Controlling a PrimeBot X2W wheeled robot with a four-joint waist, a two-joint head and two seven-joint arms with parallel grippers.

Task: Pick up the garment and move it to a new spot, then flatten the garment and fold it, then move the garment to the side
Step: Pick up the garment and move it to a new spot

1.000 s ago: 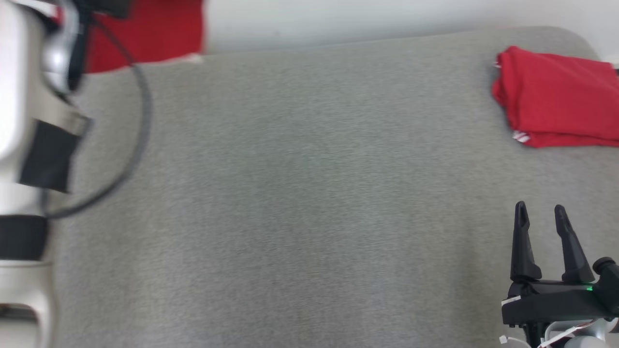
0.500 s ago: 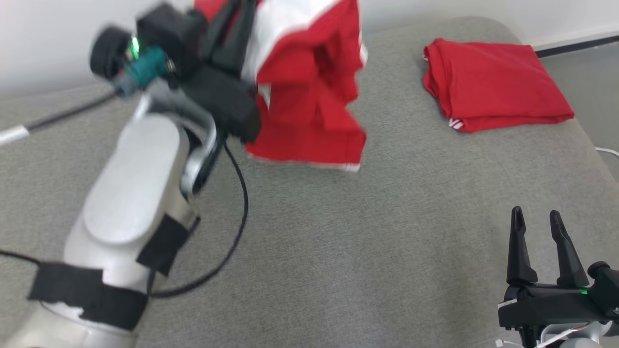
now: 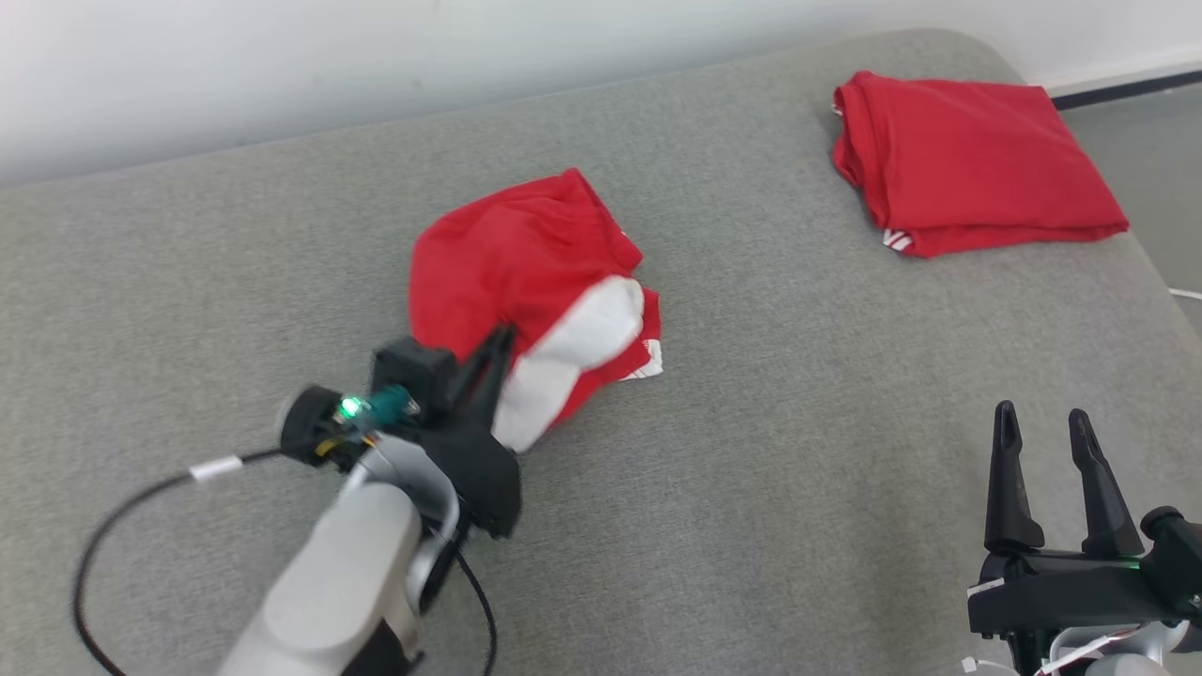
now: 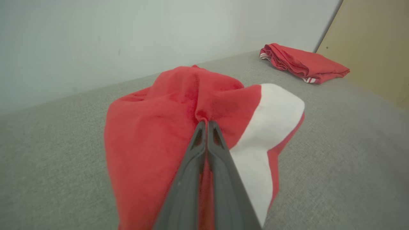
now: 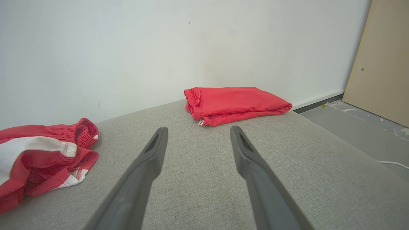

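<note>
The garment (image 3: 526,272) is a crumpled red piece with a white panel, lying in a heap near the middle of the grey cushioned surface (image 3: 751,469). My left gripper (image 3: 502,340) is shut on its near edge; in the left wrist view the fingers (image 4: 204,126) pinch a red fold of the garment (image 4: 153,127). My right gripper (image 3: 1042,418) stands open at the lower right with nothing between its fingers. The right wrist view has the garment (image 5: 41,153) at its left and the right gripper (image 5: 198,131) open over bare fabric.
A second red garment (image 3: 967,164), folded flat, lies at the far right corner of the surface, also seen as the folded garment (image 5: 233,103) ahead of the right gripper. A white wall runs behind. Bare floor and a white cable (image 3: 1185,293) lie past the right edge.
My left arm swung the garment from up in the air down onto the surface, where it now rests in a heap. The head camera shifted. The right gripper moved a little to the right.
</note>
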